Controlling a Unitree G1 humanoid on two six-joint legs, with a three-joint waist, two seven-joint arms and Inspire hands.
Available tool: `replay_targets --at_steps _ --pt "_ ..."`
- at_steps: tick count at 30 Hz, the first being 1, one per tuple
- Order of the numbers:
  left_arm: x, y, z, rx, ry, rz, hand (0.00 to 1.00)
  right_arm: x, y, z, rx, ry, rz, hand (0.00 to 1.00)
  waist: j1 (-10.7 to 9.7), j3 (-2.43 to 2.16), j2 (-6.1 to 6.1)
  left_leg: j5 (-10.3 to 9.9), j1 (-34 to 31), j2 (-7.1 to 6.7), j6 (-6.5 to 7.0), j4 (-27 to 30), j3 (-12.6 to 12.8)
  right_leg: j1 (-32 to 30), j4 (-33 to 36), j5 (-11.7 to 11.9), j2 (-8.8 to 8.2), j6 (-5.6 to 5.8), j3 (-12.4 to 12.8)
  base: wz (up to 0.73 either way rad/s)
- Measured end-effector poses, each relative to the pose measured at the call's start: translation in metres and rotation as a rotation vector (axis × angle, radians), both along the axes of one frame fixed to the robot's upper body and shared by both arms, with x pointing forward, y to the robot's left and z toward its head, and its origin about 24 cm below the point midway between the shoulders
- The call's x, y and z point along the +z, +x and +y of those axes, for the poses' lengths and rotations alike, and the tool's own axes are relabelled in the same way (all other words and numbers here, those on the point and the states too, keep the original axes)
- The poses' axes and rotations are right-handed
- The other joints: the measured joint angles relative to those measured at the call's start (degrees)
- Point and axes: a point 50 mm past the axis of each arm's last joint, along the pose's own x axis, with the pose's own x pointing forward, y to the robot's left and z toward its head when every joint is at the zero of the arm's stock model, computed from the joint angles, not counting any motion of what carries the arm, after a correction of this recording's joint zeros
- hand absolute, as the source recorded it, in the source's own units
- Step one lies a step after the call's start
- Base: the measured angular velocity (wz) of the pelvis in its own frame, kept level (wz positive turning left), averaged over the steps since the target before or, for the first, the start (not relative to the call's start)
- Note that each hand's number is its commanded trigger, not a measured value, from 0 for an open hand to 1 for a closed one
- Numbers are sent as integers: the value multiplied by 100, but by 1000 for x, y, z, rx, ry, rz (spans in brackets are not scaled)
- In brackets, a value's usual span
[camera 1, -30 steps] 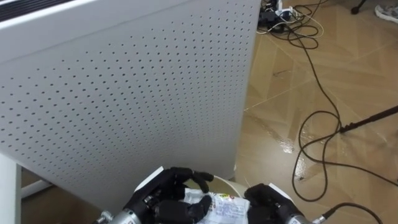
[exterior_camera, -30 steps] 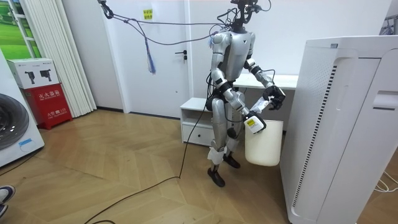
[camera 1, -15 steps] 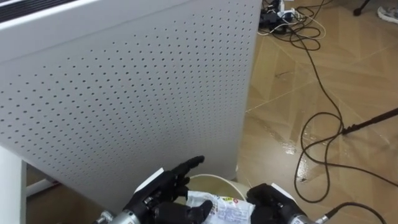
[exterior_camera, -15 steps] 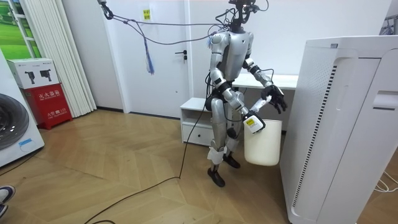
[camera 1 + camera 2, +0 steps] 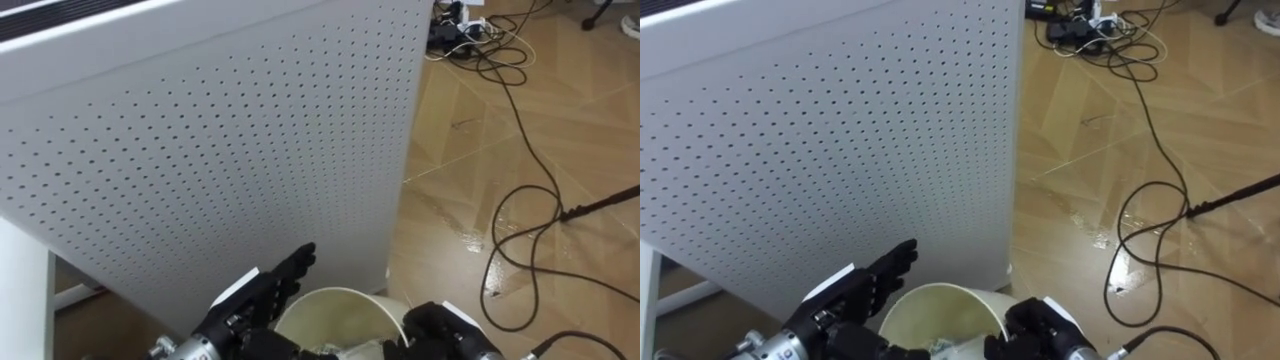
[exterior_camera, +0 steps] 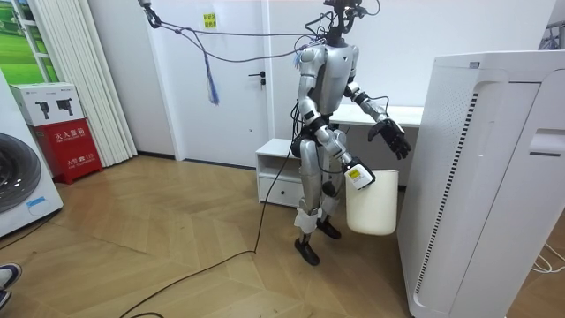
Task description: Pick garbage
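Crumpled white printed wrapper is lying in the cream bin — right hand is clamping its rim, left hand is hovering — fingers straight, apart.

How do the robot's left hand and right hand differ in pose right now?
The left hand has straight fingers and holds nothing; the right hand is curled on the rim of the white bin. In the room view the left hand is raised, while the right hand hangs lower at the bin. Both are dark.
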Motion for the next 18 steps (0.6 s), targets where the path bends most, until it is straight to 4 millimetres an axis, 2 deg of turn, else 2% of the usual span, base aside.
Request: replay_targets --at_steps 9,12,15,18 --pt "-3 -1 11 37 135 -28 0 -5 -8 -4 -5 -5 17 100 19 -11 11 0 29 -3 0 51 1 39 3 0 -3 0 -16 1" --pt "-3 -1 13 42 198 -44 0 -5 -10 -8 -10 -14 21 100 25 -41 52 0 27 -11 0 51 0 35 -1 -1 -12 1 -17 0" --pt "-5 -1 17 51 279 -62 0 -7 -15 -14 -17 -25 27 100 24 -109 108 0 40 -12 0 34 -5 54 10 0 -11 1 -29 0" --pt "-8 -5 23 90 295 -67 0 -12 -25 -20 -34 -27 44 100 18 -120 122 0 116 -6 1 24 -3 137 -6 -1 -7 1 -42 1"
